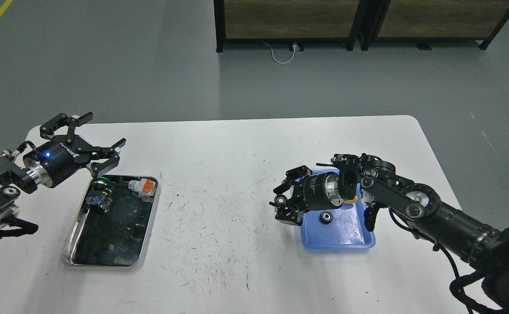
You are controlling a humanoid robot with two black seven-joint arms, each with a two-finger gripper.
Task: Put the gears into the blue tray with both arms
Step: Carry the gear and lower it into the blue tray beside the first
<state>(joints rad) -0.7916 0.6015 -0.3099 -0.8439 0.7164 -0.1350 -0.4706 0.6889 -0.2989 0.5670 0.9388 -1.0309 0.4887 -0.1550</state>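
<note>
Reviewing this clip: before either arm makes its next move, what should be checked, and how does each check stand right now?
1. One gear lies inside the blue tray: ok.
2. Second gear located: cannot tell; none shows clearly in the silver tray.
3. Left pincer open and empty above the silver tray's far end: ok.
4. Right pincer state: fingers drawn in, but cannot tell whether they hold anything, too dark; it sits at the blue tray's left edge.
5. Push-button switches are in the silver tray: ok.
</note>
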